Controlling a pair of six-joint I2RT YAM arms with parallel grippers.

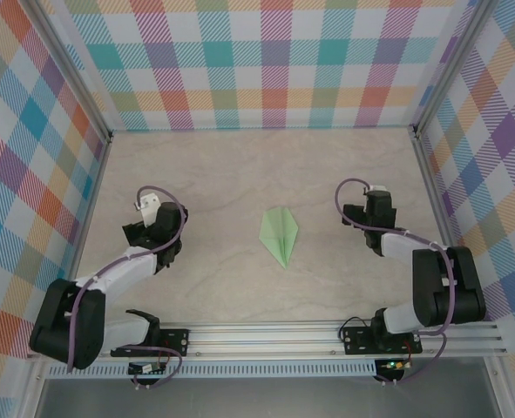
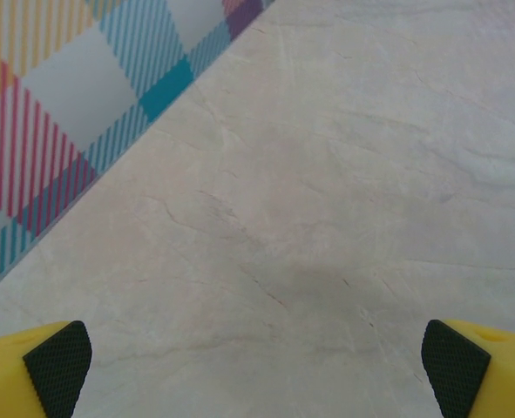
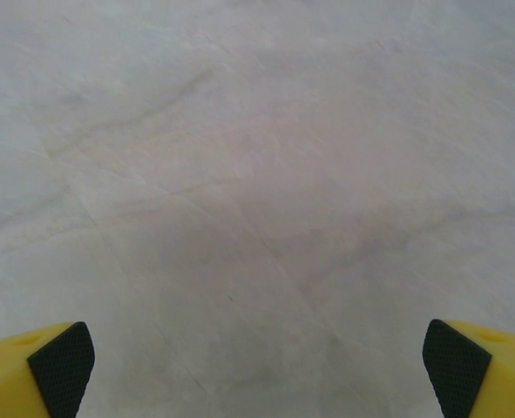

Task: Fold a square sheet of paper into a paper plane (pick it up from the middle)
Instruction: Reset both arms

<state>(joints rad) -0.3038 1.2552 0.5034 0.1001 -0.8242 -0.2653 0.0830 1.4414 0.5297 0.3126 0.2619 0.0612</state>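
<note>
The pale-green sheet of paper lies flat mid-table, folded into a slim pointed paper plane point(image 1: 279, 235) with a centre crease and its tip toward the near edge. My left gripper point(image 1: 155, 221) is well to the left of it, my right gripper point(image 1: 376, 212) well to the right, and neither touches it. In the left wrist view the left gripper point(image 2: 257, 374) stands open, its yellow fingers point(image 2: 52, 370) wide apart over bare tabletop. The right gripper point(image 3: 257, 374) is open the same way, with nothing between its black pads point(image 3: 453, 366).
The pale marble-look tabletop point(image 1: 240, 165) is enclosed by checked walls at the left point(image 1: 30, 174), back point(image 1: 266, 61) and right point(image 1: 492, 165). An aluminium rail point(image 1: 274, 335) carrying both arm bases runs along the near edge. The left wall's foot point(image 2: 83, 113) shows close in the left wrist view.
</note>
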